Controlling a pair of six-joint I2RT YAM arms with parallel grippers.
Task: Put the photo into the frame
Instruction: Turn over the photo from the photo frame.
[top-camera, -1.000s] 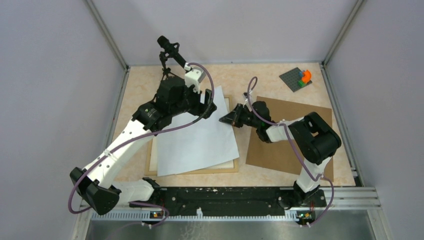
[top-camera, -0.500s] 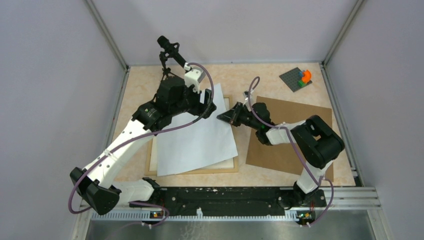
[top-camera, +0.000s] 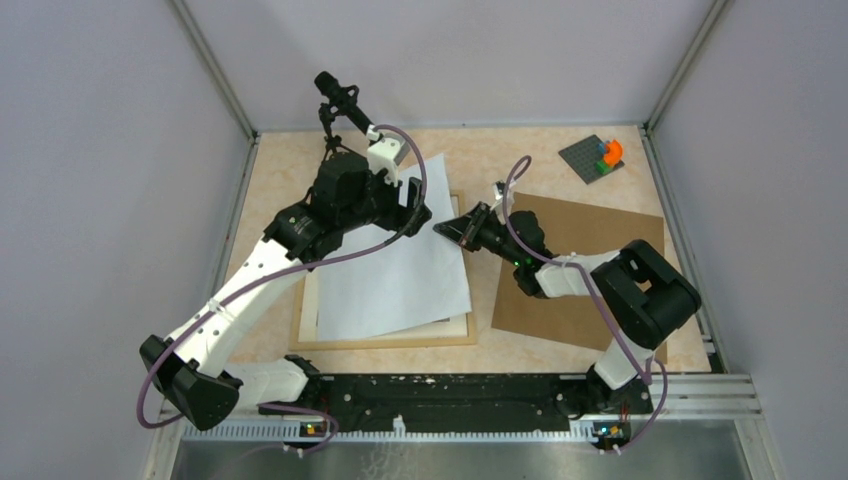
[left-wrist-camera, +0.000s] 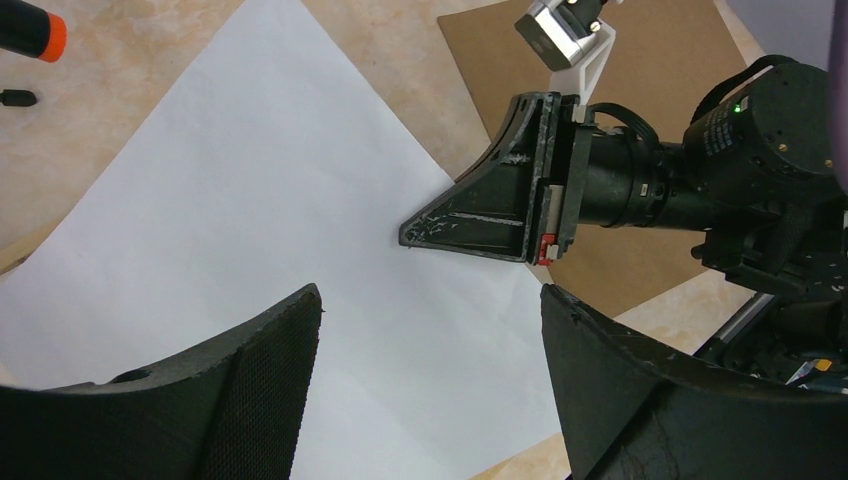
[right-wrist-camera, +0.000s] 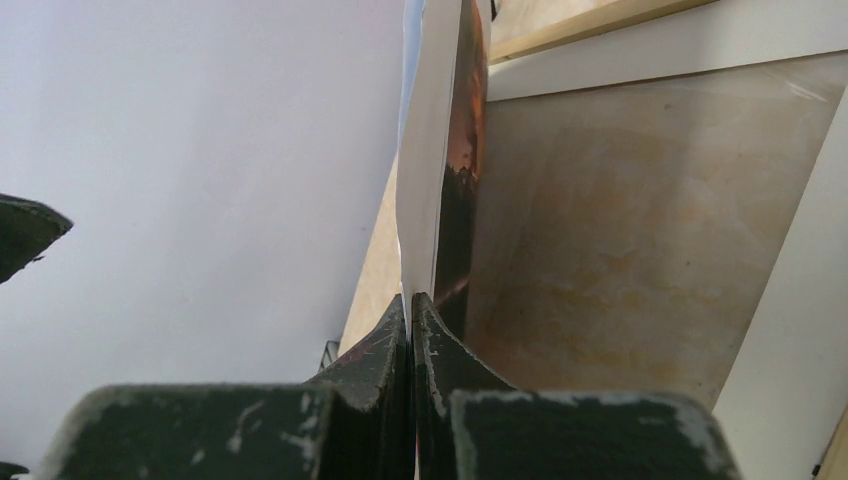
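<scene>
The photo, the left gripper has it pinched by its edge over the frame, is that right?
Not quite: the right gripper pinches the photo by its edge over the frame. The left wrist view shows it shut on the sheet, while the left gripper hangs open above it.

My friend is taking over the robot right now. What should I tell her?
Left tool: open, above the photo, holding nothing.
Right tool: shut on the photo's right edge.
Photo: blank side up, print down, crooked over the frame, far corner sticking out past it.
Done: photo gripped and brought over the frame.
Left: square it up, lay it inside the frame, let go.
</scene>
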